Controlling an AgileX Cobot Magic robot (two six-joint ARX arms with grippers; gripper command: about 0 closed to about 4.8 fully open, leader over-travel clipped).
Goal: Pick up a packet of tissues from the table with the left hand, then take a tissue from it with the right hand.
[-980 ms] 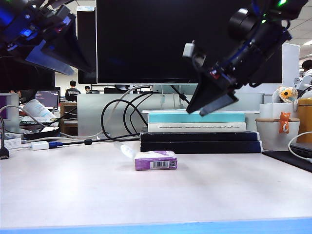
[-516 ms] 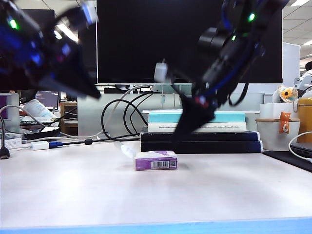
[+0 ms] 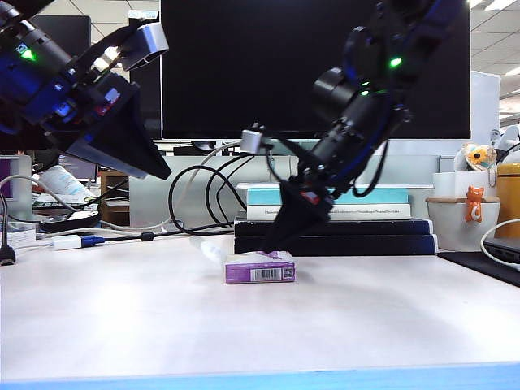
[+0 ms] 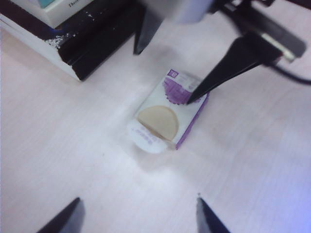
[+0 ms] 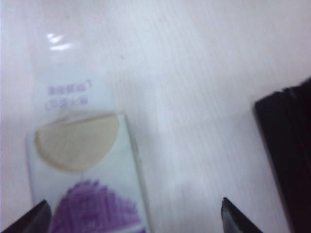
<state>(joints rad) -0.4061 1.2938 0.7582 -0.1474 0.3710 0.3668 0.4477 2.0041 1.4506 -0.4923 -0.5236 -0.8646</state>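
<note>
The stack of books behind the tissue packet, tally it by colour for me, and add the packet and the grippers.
Black books: 2
White book: 1
Teal book: 1
Packet of tissues: 1
Grippers, left gripper and right gripper, both open: 2
Total: 7

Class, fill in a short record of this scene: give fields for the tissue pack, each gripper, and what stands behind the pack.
packet of tissues: lying flat on the table, flap peeled open
left gripper: open, raised above the pack, holding nothing
right gripper: open, fingertips down at the pack's top
behind pack: stacked books, dark monitor
</note>
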